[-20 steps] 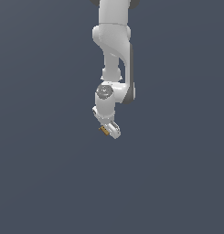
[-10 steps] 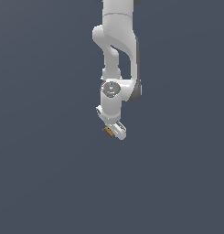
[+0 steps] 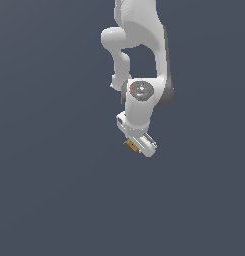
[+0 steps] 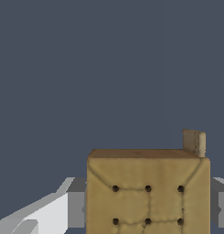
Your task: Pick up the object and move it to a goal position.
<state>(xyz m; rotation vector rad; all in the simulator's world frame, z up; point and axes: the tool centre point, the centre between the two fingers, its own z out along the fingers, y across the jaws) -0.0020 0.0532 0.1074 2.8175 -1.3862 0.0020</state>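
Note:
The object (image 3: 129,145) is a small tan-brown square block, far smaller than the white arm above it. My gripper (image 3: 134,146) is shut on it and holds it in mid-air, with nothing but the dark grey background around it. In the wrist view the object (image 4: 147,192) fills the lower middle, tan with dark dots and seam lines and a small tab at one corner. It sits between my grey fingers (image 4: 76,204), one on each side. No goal marker shows in either view.
The arm has carried the block toward the exterior view's right and slightly down, and the arm now looks larger in that view. The grip has not changed.

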